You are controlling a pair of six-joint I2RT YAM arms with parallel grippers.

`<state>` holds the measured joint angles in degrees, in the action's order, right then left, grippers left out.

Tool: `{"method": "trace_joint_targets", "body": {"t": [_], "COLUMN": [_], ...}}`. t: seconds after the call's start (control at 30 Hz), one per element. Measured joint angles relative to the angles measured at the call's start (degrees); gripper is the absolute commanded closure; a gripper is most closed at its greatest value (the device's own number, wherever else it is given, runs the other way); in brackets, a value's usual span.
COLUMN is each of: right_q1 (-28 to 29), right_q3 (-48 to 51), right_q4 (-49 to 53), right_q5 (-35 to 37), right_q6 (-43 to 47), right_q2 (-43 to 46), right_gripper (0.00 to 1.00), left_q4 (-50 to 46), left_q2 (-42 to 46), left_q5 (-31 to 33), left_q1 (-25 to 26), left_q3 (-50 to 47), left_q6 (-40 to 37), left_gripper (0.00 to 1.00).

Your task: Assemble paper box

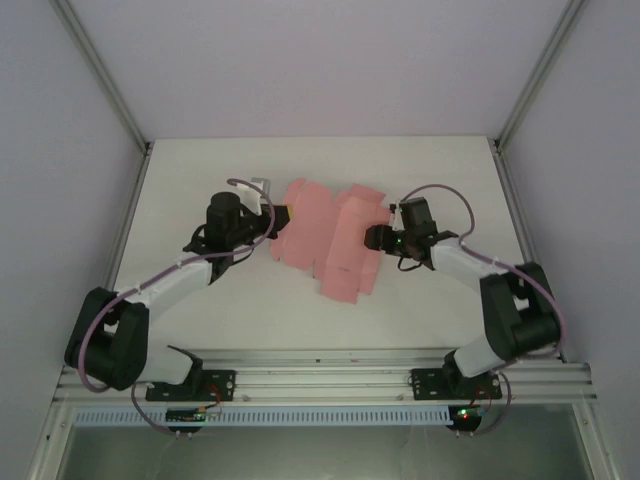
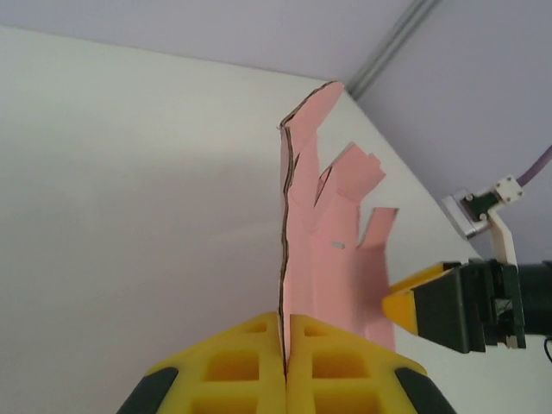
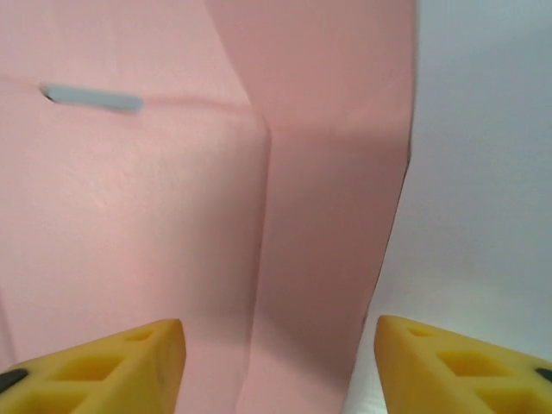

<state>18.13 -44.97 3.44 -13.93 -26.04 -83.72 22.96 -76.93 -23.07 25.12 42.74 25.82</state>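
Left gripper (image 2: 285, 349) clamps paper box (image 1: 325, 245) at its nine o'clock edge, I note; right gripper (image 3: 278, 358) gapes, jaws apart, at three o'clock.

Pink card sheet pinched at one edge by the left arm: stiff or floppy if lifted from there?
Probably floppy: the pink card sheet is thin, seen edge-on between the left fingers, with a wavy edge. Its creased flaps stand at different angles, so they would likely hinge and sag. Likely light; a push may slide it whole.
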Motion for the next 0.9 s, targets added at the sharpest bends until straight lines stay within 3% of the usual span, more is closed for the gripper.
{"method": "trace_joint_targets", "body": {"t": [0.1,0.4,0.63,0.9], "right_q1": [-1.1,-10.0,-12.0,-12.7], "right_q3": [2.5,15.6,19.2,19.2], "right_q4": [-0.1,-8.7,-18.7,-31.0], "right_q5": [-1.3,-13.9,-24.0,-29.0], "right_q6": [2.1,4.7,4.5,3.0], "right_q2": [7.5,23.0,25.7,24.2], "right_gripper": [0.12,0.11,0.12,0.14], "left_q4": [-0.3,-0.1,3.5,10.1], "left_q2": [2.5,7.4,8.2,8.2], "left_q5": [-4.5,-12.4,-19.4,-25.4], "left_q1": [0.0,0.0,0.0,0.2], "left_q3": [0.7,8.5,13.2,15.2], "left_q6": [-1.3,0.5,6.3,15.6], "left_gripper": [1.00,1.00,1.00,1.00]}}
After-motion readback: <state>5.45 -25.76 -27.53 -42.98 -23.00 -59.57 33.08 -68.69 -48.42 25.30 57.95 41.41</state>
